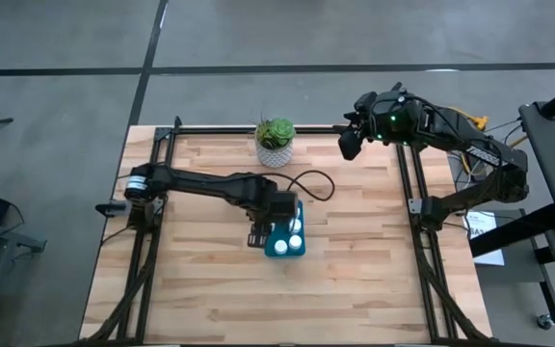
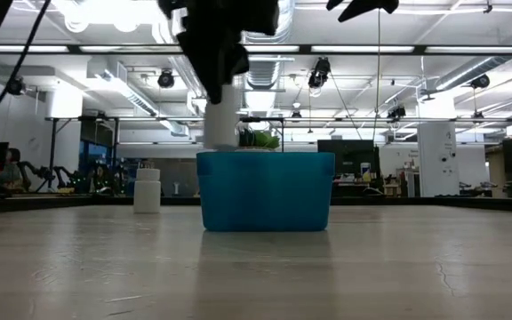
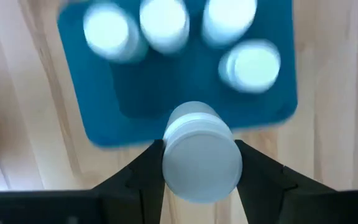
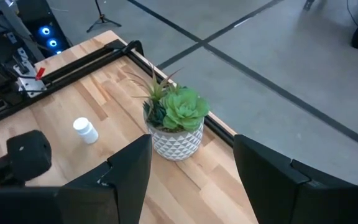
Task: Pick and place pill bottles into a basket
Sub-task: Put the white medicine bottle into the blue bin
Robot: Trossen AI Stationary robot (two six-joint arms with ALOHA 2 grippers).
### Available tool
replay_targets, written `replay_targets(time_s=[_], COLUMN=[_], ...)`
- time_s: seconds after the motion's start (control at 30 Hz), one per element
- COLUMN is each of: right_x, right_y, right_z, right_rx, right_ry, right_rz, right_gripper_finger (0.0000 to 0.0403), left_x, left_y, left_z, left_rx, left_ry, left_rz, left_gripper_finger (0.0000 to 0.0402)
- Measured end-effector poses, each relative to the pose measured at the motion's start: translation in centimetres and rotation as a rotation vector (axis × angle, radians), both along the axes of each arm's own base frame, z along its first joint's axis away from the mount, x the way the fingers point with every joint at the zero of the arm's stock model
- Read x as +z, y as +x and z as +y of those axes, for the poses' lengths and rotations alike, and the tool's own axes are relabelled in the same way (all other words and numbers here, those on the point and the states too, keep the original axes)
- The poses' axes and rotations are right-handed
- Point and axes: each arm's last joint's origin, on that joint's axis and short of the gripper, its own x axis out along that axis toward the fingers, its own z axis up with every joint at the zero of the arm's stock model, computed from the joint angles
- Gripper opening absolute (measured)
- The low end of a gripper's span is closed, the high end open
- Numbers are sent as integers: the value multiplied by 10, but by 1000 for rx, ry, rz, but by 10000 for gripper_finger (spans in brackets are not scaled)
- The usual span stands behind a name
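The counter [image 1: 355, 260] is pale, matt wood planking framed in black metal rails [image 1: 412, 231], the basket [image 3: 185, 93] smooth teal plastic, the pill bottles [image 3: 201, 158] smooth white plastic, and the plant pot [image 4: 176, 140] white with a faceted, patterned surface.

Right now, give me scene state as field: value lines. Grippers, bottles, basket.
left gripper: shut on a pill bottle, held above the basket's edge
right gripper: open, raised near the table's far right corner, empty
basket: teal, mid-table
bottles in basket: four visible, upright
loose bottle: standing on the table, left of the plant pot in the high view
bottles seen: six
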Motion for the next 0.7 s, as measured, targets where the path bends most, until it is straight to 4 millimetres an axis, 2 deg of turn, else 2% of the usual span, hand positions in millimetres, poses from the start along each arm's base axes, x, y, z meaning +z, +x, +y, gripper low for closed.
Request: replay_targets(time_s=[0.17,0.4,0.7], right_x=[0,-2,-2], right_y=[0,-2,-2], right_z=[0,0,1], right_rx=[-2,-4,-4], right_ry=[4,12,14], right_rz=[2,22,24], right_gripper_finger=[219,219,219], left_x=[2,-10,-14], left_y=[13,28,32], left_z=[-2,-3,-1], left_rx=[-29,-42,-67], left_ry=[5,9,10], left_rz=[-9,9,-7], left_gripper_finger=[145,145,145])
